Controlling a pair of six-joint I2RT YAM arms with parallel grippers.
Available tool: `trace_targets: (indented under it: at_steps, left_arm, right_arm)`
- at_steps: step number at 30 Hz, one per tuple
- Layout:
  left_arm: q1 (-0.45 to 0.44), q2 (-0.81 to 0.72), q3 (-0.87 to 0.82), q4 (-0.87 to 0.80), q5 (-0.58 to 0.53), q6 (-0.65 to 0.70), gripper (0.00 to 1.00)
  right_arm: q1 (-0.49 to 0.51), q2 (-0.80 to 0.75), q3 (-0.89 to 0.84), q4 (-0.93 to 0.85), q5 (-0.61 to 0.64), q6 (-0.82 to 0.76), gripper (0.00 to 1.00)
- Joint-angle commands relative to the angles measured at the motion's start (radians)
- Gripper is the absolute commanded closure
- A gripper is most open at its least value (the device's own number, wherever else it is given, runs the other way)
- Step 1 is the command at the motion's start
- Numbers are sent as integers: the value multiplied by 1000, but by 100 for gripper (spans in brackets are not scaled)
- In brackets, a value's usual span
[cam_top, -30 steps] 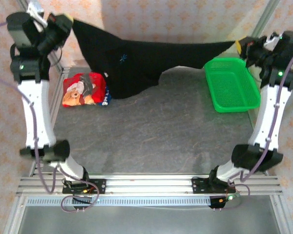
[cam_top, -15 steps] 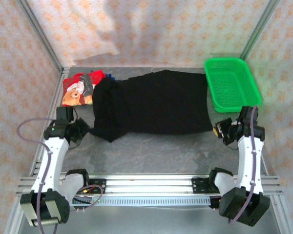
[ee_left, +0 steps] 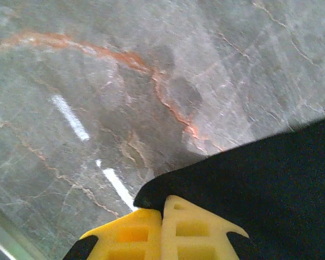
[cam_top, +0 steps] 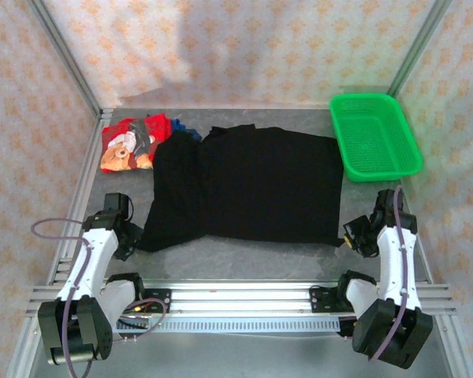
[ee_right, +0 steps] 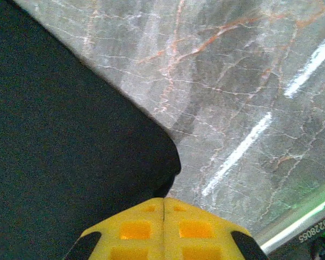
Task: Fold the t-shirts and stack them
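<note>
The left gripper point(cam_top: 132, 234) has its jaws pinched shut on one near corner of the black t-shirt point(cam_top: 252, 185), which is spread across the table point(cam_top: 244, 256), and the right gripper point(cam_top: 353, 236) pinches the other corner. The shirt's left side lies bunched, so I'd worry that an uneven pull or a slipping corner would give a crooked fold. I count three shirts, with the red t-shirt point(cam_top: 130, 142) and blue t-shirt point(cam_top: 183, 126) at the back left, plus one green basket point(cam_top: 376, 138) and two grippers.

Matt black cloth t-shirt point(cam_top: 252, 185) on glossy grey veined tabletop point(cam_top: 244, 256).
Ahead of the matt yellow plastic fingers point(ee_left: 149, 219), the smooth stone-look surface mirrors light streaks.
</note>
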Motion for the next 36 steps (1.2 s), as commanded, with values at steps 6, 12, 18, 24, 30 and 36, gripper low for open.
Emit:
trace_targets:
  at_steps: [6,12,18,24,30,36]
  left_arm:
    - [2,-144,91,-174,-134,-82,100]
    - [1,-99,-22,-72,-51,-138,100]
    - [-5,-109,-130,3,17,-159,100]
    - [-28,-128,-106,2,43,-139,100]
    - [-47,-145,91,-97,-35,-55,100]
    - [-48,-141,38,-96,-25,-91,100]
  right_arm:
    - [-6,-109,-1,-133,80,30,100]
    - [-4,-126,-74,-99,56,64,100]
    - [1,-126,-134,-57,32,69,100]
    - [11,-115,-109,-52,27,64,100]
    - [13,-97,-25,-74,60,51,100]
    - [13,-71,-45,-61,66,65,100]
